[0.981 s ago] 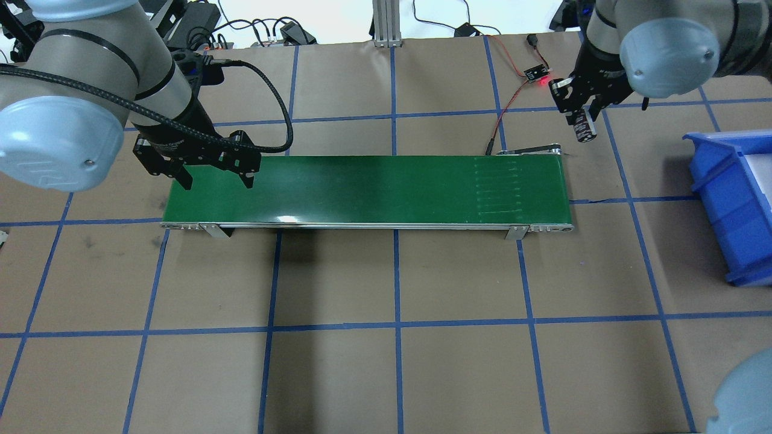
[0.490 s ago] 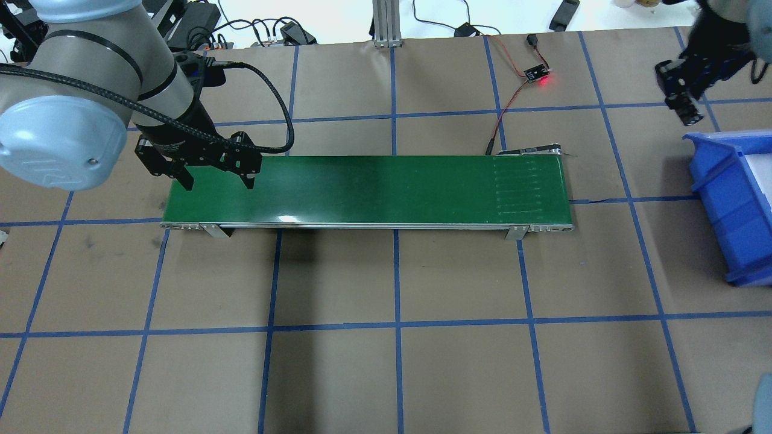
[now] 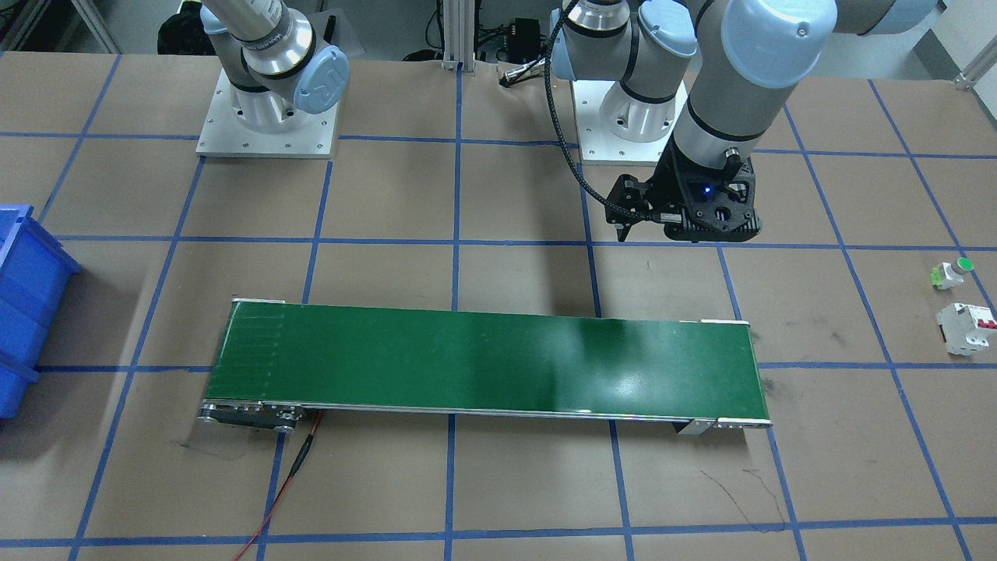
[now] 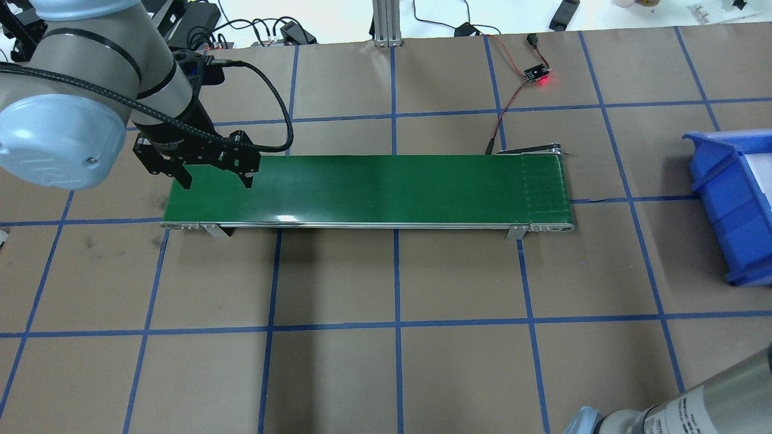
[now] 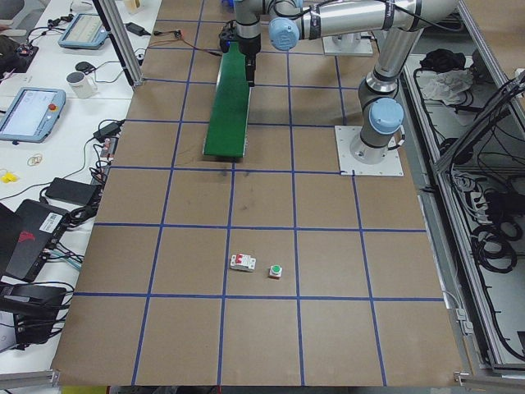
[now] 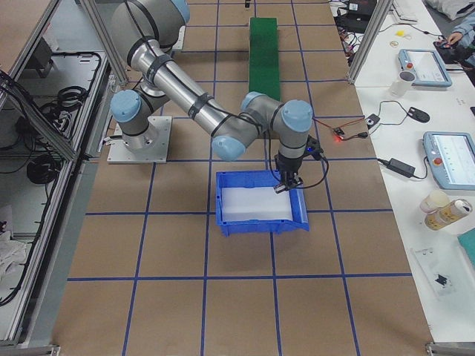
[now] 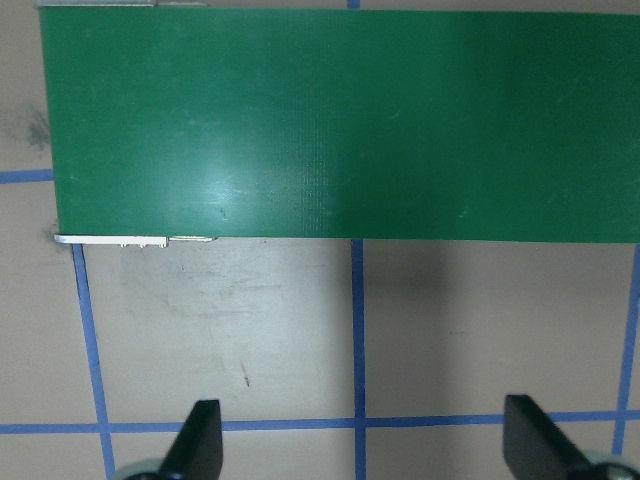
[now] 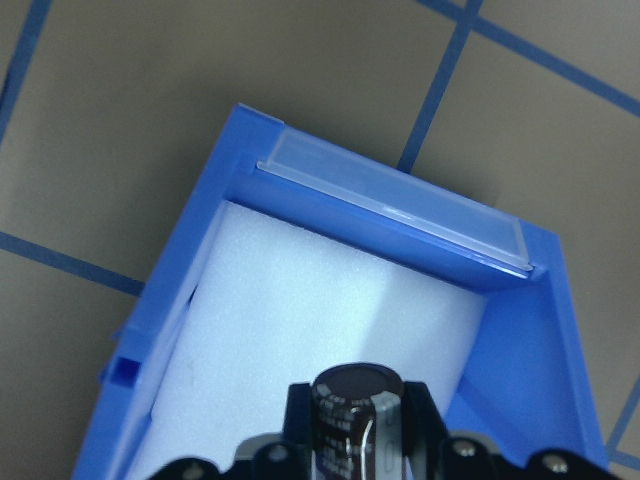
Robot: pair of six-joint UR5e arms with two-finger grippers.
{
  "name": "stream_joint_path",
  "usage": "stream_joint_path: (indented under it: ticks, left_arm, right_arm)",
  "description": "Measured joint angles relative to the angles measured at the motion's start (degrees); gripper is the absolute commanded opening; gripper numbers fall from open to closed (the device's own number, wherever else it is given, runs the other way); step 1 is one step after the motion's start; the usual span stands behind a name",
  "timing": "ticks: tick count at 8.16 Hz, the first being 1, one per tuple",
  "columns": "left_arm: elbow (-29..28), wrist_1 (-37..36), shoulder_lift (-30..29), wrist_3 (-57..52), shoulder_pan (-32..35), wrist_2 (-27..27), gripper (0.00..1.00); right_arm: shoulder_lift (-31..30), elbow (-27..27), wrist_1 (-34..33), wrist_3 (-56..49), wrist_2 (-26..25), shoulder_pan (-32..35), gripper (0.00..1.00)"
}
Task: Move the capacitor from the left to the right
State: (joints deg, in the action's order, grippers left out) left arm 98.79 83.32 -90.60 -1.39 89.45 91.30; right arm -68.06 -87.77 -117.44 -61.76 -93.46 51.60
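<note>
One capacitor (image 8: 352, 402) is clamped in the right gripper's (image 6: 284, 185) fingers, held just above the single blue bin's (image 8: 200, 235) white foam (image 8: 320, 300). Well apart from the bin, the left gripper (image 4: 217, 182) is seen spread wide, empty, over the one green belt (image 4: 386, 187).

With 12 o'clock pointing away from the robot, the long green conveyor belt (image 4: 368, 190) runs from 9 to 3 across the brown paper-covered surface (image 4: 458, 374). The blue plastic bin (image 4: 730, 205) sits well apart at the belt's 3 o'clock. Over the bin hangs the small dark cylindrical capacitor (image 8: 356, 405), clamped between the fingers of the right gripper (image 6: 285, 185). The left gripper (image 4: 217, 182) hangs by the belt's 9 o'clock end. Farther toward 9 o'clock lie the white boxy breaker (image 3: 966, 329) and, at its 6 o'clock, the white green-capped push-button (image 3: 952, 273).
</note>
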Motion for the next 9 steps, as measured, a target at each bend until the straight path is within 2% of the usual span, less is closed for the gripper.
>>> stream_joint_path:
  ticks: [1,2,3,4,7,9]
  left_arm:
    - [0.0,0.0,0.0,0.0,0.0,0.0,1.0]
    - [-0.1,0.0,0.1,0.0,0.0,0.0,1.0]
    - [-0.1,0.0,0.1,0.0,0.0,0.0,1.0]
    - [-0.1,0.0,0.1,0.0,0.0,0.0,1.0]
    - [-0.1,0.0,0.1,0.0,0.0,0.3,1.0]
    - [0.0,-0.1,0.1,0.0,0.0,1.3,1.0]
  right_arm:
    - [1.8,-2.0,-2.3,-1.4,0.6,-1.5,0.0]
    - [3.1,-4.3,-4.7,-1.7,0.8,-2.2,0.06]
    - [3.8,-6.0,-6.3,-1.8,0.8,-2.6,0.67]
    - [3.8,-6.9,-7.2,-1.9,0.7,-2.8,1.0]
    - [1.0,-6.8,-7.5,-1.6,1.6,-3.4,1.0]
    - [-5.3,-6.3,-4.4,-0.3,3.8,-3.0,1.0]
